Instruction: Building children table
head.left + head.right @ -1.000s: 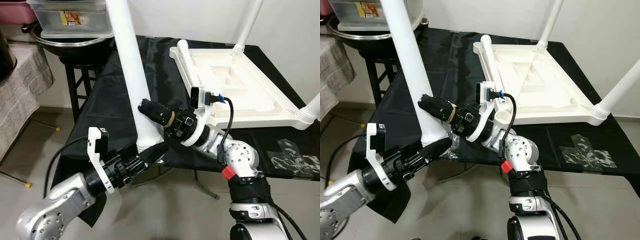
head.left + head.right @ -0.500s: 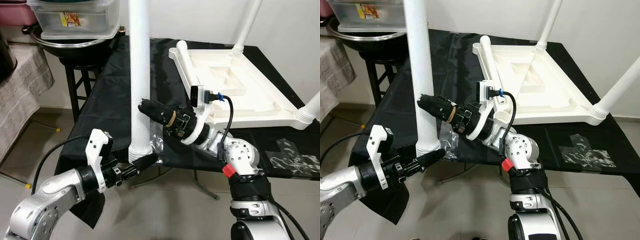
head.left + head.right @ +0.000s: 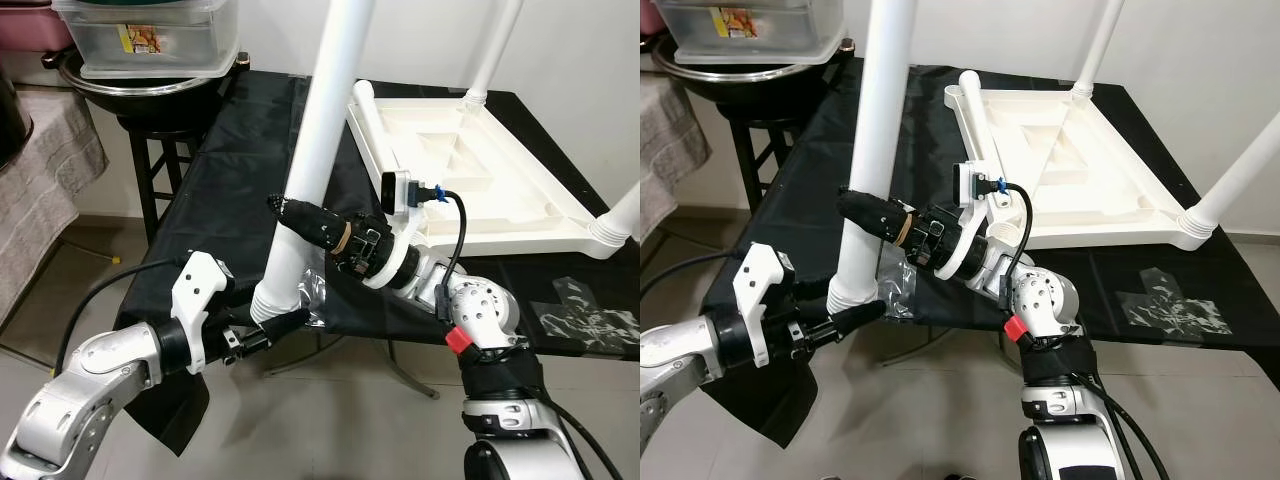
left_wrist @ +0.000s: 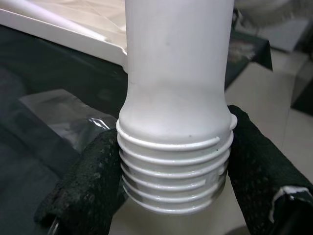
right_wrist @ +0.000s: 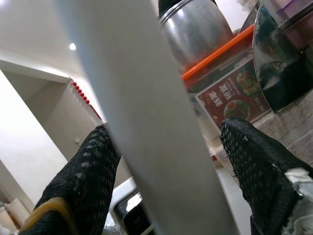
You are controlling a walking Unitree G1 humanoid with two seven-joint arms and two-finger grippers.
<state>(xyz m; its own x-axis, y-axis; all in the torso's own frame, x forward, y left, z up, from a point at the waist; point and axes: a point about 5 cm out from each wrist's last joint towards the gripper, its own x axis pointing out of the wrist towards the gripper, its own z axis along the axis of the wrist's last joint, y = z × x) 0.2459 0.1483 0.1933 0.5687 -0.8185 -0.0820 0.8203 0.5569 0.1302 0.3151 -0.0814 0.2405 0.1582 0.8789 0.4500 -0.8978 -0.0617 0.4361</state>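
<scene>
The white table leg tilts over the near edge of the black-covered tabletop, beside the upturned white children's table. The left gripper jaws clench its threaded end; the right gripper jaws straddle its shaft.

Long white plastic table leg, tilted (threaded end down): left hand clamps thread, right hand straddles mid-shaft, above black-draped surface.
</scene>
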